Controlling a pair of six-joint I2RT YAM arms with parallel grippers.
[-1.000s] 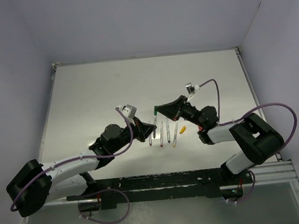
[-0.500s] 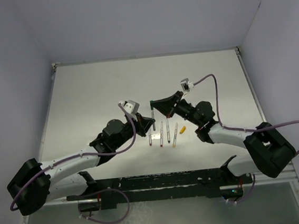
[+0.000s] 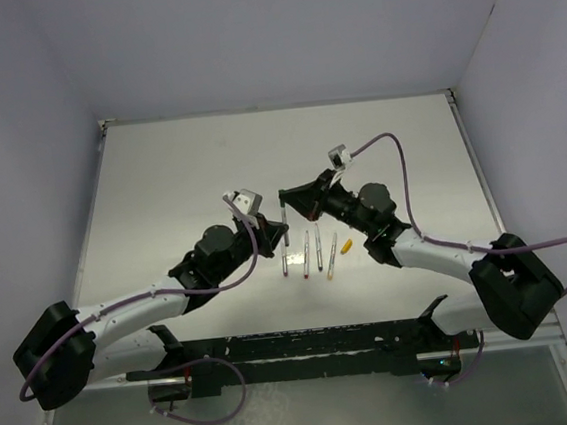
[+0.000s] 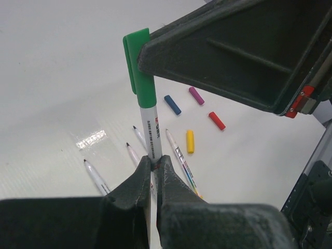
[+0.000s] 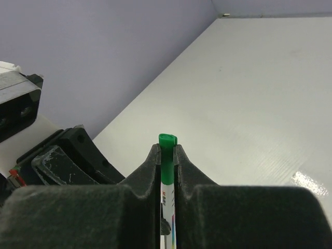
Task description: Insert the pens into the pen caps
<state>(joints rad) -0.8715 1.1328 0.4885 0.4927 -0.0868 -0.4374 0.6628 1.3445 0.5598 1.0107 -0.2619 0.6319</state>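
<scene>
Green-capped pen held; 4 pens, 4 caps.

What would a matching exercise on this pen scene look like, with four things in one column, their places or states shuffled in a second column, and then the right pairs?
Column one:
1. green plastic pen cap
2. yellow-orange plastic pen cap
3. left gripper
4. right gripper

Column two:
A. shut on the barrel of the white stick pen
B. lying loose on the white table
C. fitted on the end of the held pen
D. shut on the green cap

Pairs: 1-C, 2-B, 3-A, 4-D.
</scene>
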